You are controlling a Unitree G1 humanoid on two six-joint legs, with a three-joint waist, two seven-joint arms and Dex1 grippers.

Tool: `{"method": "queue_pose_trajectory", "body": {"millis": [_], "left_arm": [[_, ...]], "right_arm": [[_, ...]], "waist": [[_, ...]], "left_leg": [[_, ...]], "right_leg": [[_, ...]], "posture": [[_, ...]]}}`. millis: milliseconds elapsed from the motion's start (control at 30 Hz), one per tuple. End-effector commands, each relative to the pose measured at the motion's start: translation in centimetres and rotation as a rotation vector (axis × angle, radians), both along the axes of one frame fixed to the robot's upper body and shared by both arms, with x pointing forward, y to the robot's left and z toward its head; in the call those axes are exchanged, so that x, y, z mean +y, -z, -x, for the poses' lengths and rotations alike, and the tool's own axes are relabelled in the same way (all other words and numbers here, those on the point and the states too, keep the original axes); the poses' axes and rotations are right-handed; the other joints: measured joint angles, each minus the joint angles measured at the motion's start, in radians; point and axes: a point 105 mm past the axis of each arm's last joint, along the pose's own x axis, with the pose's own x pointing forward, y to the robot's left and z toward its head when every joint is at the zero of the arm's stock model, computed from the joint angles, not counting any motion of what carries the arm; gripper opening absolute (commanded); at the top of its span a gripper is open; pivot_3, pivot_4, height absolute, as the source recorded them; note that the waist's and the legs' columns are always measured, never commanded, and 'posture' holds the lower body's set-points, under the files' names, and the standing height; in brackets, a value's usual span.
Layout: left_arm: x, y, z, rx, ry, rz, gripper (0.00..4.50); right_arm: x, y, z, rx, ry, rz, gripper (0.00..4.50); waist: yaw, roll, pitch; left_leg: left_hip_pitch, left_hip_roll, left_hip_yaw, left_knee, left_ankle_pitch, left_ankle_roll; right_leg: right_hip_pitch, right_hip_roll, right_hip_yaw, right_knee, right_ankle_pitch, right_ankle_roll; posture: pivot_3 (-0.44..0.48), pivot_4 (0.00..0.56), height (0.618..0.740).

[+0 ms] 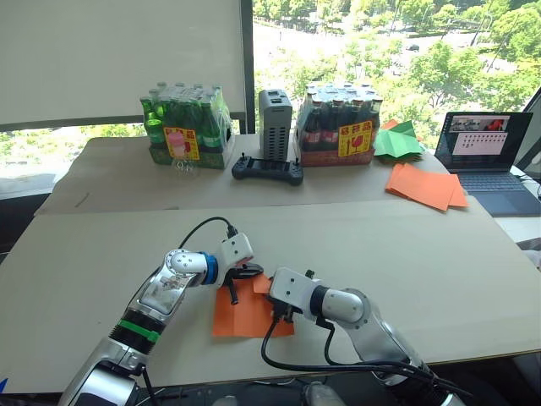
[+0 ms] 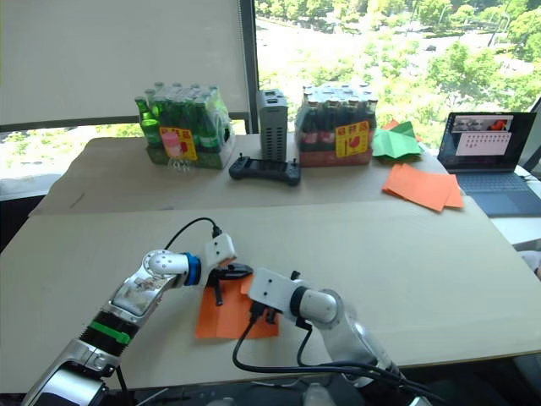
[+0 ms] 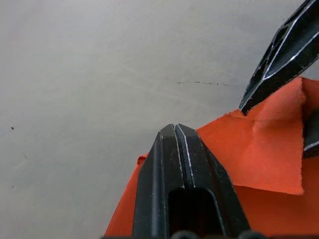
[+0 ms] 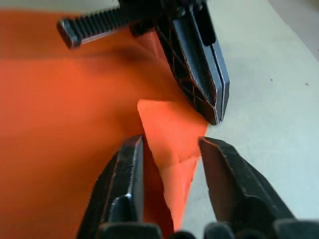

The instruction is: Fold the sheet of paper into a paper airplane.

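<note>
table [image 1: 439, 279]: sheet of paper [image 1: 241, 317] between both tools, labels unreadable.

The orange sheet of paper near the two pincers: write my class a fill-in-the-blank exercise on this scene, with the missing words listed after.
1. The sheet of paper being folded is coloured ____.
2. The left pincer and the right pincer both work at the sheet's folded ____.
3. The fingers of the right pincer stand ____, with the paper flap between them.
4. Far behind, a black controller lies between two packs of ____.

Missing words: orange; corner; open; bottles
</note>
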Motion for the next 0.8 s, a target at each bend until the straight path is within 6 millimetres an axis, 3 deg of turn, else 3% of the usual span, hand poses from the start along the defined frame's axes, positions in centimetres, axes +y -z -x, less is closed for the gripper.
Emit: {"method": "queue_pose_trajectory", "body": {"millis": [33,100,200,333,800], "left_arm": [[0.9,1.8,0.5,0.050,-0.020,-0.050,0.00],[0.9,1.9,0.6,0.051,-0.022,-0.048,0.00],[0.9,1.9,0.6,0.050,-0.023,-0.044,0.00],[0.8,1.7,0.6,0.047,-0.026,-0.040,0.00],[0.8,1.6,0.6,0.045,-0.025,-0.036,0.00]], "right_arm": [[0.0,-3.5,-0.2,0.025,0.002,-0.140,2.28],[0.4,-4.0,-0.2,0.071,-0.003,-0.180,2.28],[0.4,-3.7,-1.0,0.086,0.032,-0.173,1.40],[-0.1,-1.6,-1.9,0.101,0.091,-0.085,0.04],[0.9,-1.0,-2.6,0.093,0.101,-0.072,0.04]], "waist": [[0.000,0.000,0.000],[-0.001,0.000,0.000],[-0.001,0.000,0.000],[-0.001,0.000,0.000],[-0.002,0.000,0.000]], "left_leg": [[0.000,0.000,0.000,0.000,0.000,0.000],[0.000,0.000,0.000,0.000,0.000,0.000],[0.000,0.000,0.000,0.000,0.000,0.000],[0.000,0.000,0.000,0.000,0.000,0.000],[0.000,0.000,0.000,0.000,0.000,0.000]], "right_leg": [[0.000,0.000,0.000,0.000,0.000,0.000],[0.000,0.000,0.000,0.000,0.000,0.000],[0.000,0.000,0.000,0.000,0.000,0.000],[0.000,0.000,0.000,0.000,0.000,0.000],[-0.001,0.000,0.000,0.000,0.000,0.000]], "posture": [[0.000,0.150,0.723],[0.000,0.150,0.723],[0.000,0.150,0.723],[0.000,0.150,0.723],[0.000,0.150,0.723]]}}
